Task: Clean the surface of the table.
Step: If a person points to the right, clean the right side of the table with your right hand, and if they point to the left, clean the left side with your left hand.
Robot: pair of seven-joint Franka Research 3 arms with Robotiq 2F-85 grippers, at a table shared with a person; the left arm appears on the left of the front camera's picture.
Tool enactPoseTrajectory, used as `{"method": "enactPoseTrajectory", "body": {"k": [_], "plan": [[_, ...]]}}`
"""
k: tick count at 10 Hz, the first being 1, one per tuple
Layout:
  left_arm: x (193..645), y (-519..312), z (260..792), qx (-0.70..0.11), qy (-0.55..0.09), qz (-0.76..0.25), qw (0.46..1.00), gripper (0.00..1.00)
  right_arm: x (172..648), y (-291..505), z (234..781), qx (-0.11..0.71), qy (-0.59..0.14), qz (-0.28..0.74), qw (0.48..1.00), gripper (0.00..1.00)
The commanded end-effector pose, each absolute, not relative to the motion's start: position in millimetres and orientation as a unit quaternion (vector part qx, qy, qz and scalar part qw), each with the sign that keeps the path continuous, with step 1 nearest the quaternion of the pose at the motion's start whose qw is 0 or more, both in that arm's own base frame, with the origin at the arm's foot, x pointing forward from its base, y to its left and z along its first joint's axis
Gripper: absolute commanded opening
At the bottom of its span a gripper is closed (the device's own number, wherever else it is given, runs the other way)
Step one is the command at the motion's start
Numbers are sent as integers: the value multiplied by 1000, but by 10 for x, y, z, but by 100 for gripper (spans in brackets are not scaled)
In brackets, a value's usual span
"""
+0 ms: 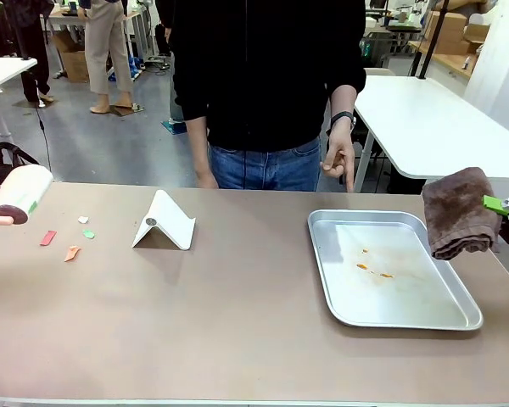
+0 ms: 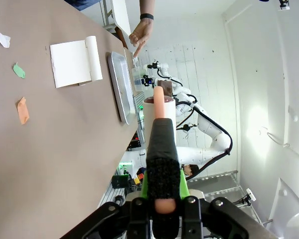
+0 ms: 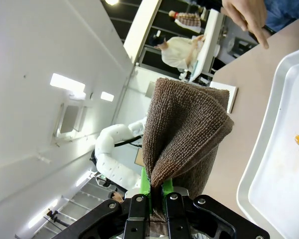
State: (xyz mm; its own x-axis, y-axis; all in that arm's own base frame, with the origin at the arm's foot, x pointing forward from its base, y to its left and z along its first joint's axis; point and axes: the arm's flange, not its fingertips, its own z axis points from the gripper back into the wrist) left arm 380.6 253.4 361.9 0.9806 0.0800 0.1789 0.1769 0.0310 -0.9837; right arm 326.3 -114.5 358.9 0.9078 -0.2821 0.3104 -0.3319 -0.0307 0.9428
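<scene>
The counter (image 1: pixel 237 331) spans the whole foreground, and its brown top is not yet clean. Four small paper scraps (image 1: pixel 72 253), red, orange, green and white, lie on it far to the left of the tray (image 1: pixel 321 263). A folded white card (image 1: pixel 164 222) stands between the scraps and the tray. Inside the tray there are a few orange crumbs (image 1: pixel 373 270).

The left gripper (image 2: pixel 162 191) is closed on the pink handle of a pale roller (image 1: pixel 17 195), held well above the counter's edge, farthest from the tray and near the scraps. The right gripper (image 1: pixel 505 206) is clamped on a folded brown cloth (image 1: pixel 460 212), raised just right of the tray. The person's hand (image 1: pixel 338 161) points down behind the tray's far rim.

Judgement: the work is at an early stage. Both tools are in hand and neither touches the counter. Collecting the scraps and wiping the top are both left to do.
</scene>
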Motion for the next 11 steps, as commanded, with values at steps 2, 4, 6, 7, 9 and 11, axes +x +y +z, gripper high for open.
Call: {"method": "enactPoseTrajectory", "body": {"k": [2, 4, 6, 7, 9, 11], "plan": [[3779, 2546, 3651, -700, -97, -42, 706, 0, 3258, -1138, 3617, 720, -215, 22, 660, 0], [3779, 2546, 3651, -700, -97, -42, 706, 0, 3258, -1138, 3617, 720, -215, 22, 660, 0], [3779, 2546, 3651, -700, -97, -42, 706, 0, 3303, -1076, 3611, 695, -196, 23, 691, 11], [3779, 2546, 3651, -700, -97, -42, 706, 0, 3375, -1012, 3637, 664, -184, 13, 725, 11], [3779, 2546, 3651, -700, -97, -42, 706, 0, 3494, -914, 3683, 557, -200, -27, 805, 11], [3779, 2546, 3651, -700, -97, -42, 706, 0, 3597, -790, 3732, 465, -202, -23, 862, 11]]}}
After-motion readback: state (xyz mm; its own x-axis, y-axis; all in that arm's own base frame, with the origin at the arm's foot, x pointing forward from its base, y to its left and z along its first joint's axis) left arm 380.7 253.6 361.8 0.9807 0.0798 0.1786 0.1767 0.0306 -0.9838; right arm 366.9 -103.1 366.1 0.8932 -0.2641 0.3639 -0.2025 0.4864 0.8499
